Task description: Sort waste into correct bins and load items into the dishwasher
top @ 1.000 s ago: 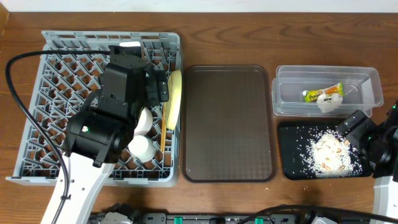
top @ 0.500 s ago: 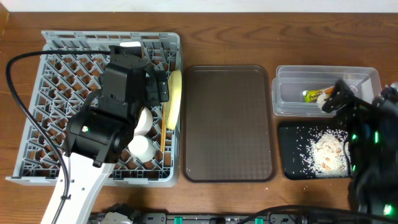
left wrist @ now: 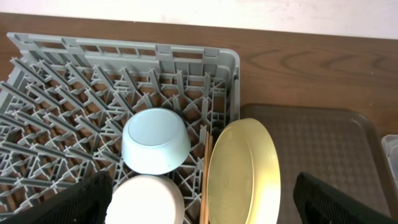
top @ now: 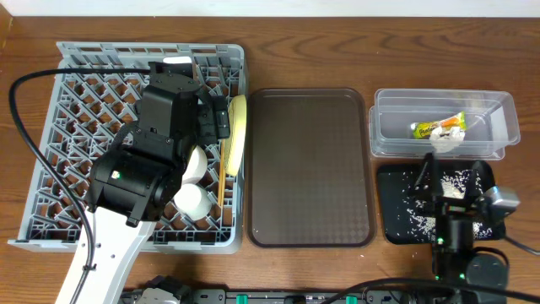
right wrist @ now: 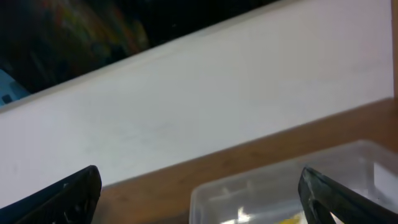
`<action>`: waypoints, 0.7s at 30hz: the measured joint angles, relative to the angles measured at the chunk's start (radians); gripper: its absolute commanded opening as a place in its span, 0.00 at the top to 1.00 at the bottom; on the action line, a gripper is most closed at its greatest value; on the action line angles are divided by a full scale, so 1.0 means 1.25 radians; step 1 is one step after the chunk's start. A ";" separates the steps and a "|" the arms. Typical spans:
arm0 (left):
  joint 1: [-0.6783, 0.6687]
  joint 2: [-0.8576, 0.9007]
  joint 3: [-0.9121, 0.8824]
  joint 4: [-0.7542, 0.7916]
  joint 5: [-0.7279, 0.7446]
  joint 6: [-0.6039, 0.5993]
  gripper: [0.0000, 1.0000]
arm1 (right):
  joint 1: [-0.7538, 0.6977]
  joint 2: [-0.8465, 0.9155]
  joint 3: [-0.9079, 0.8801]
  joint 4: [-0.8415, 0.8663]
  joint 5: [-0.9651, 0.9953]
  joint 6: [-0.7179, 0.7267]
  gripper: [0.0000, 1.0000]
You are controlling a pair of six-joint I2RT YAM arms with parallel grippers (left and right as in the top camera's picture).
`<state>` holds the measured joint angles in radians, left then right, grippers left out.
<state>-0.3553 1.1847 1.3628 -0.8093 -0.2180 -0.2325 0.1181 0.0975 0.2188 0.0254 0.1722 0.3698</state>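
The grey dishwasher rack (top: 76,127) holds a yellow-green plate (left wrist: 242,171) on edge, a light blue bowl (left wrist: 155,140) and a white bowl (left wrist: 146,199), both upside down. Chopsticks (left wrist: 205,168) lie beside the plate. A white cup (top: 192,201) sits nearer the rack's front. My left gripper (left wrist: 202,211) hangs open above the white bowl and plate, holding nothing. The clear tub (top: 498,127) contains the wrapper (top: 426,128) and tissue (top: 445,140). Rice scraps (top: 418,215) lie in the black tray (top: 390,228). My right gripper (top: 453,177) is open and empty over that tray, facing the tub (right wrist: 280,193).
A large brown serving tray (top: 308,165) lies between the rack and the two bins. The left arm's black cable (top: 21,143) loops over the rack's left side. A white wall (right wrist: 217,93) rises behind the table's far edge.
The right arm has swung in from the right edge and now stands at the front of the black tray, gripper pointing at the tub. The left arm has not moved.
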 measured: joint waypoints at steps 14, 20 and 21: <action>0.000 0.000 0.000 0.001 0.002 0.000 0.06 | 0.000 -0.068 -0.169 -0.065 -0.041 0.011 0.01; 0.000 0.001 0.000 0.000 0.002 0.000 0.06 | 0.000 -0.069 -0.170 -0.073 -0.085 -0.139 0.01; 0.000 0.001 0.000 0.000 0.002 0.000 0.06 | 0.000 -0.069 -0.170 -0.073 -0.089 -0.153 0.01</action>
<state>-0.3553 1.1854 1.3628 -0.8089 -0.2153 -0.2321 0.1181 0.0116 0.0067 -0.0662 0.0608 0.1783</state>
